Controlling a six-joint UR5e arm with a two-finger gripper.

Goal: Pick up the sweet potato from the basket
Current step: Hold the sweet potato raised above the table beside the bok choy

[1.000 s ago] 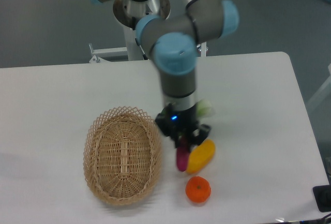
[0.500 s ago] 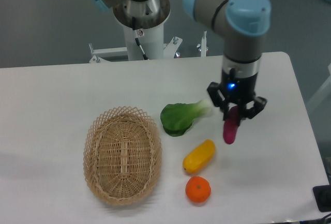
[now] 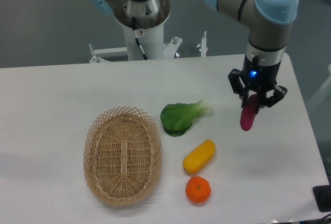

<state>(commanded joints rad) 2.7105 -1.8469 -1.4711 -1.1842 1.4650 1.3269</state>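
Basket [image 3: 123,157] woven tan wicker, rough open lattice. Sweet potato [image 3: 248,117] smooth, matt magenta skin. Table [image 3: 62,94] smooth matt white. Orange fruit [image 3: 198,190] slightly glossy.

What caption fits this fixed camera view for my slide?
Claw holds the sweet potato above the table, right of the empty basket.

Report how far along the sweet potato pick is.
Done: the sweet potato is out of the basket, which now sits with nothing in it. In hand: the gripper is shut on the sweet potato's top end, holding it hanging upright over the right side of the table, apart from the other produce. Left: nothing visible of the pick itself; no drop-off spot shows.
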